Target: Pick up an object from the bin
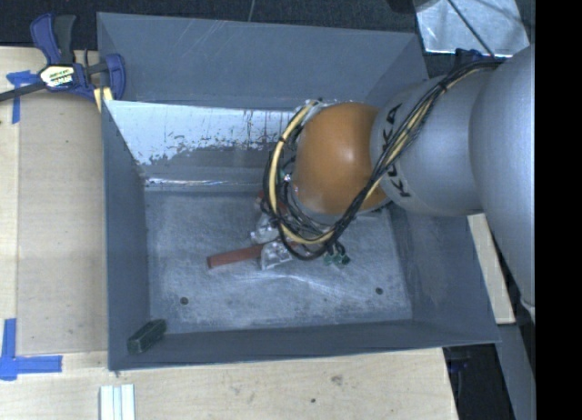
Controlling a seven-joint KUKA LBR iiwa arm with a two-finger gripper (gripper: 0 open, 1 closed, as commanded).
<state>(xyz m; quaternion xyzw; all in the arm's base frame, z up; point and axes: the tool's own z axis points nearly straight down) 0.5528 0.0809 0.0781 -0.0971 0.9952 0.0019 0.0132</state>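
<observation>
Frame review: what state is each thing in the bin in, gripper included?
Reddish-brown stick: lying flat on the bin floor, near the middle.
Gripper: low, at the stick's right end; whether it grips cannot be told.
Small dark block: lying in the bin's lower-left corner, apart from the gripper.

camera view | above bin (123, 227), slightly oblique | whole bin framed | arm (455, 145) enters right
</observation>
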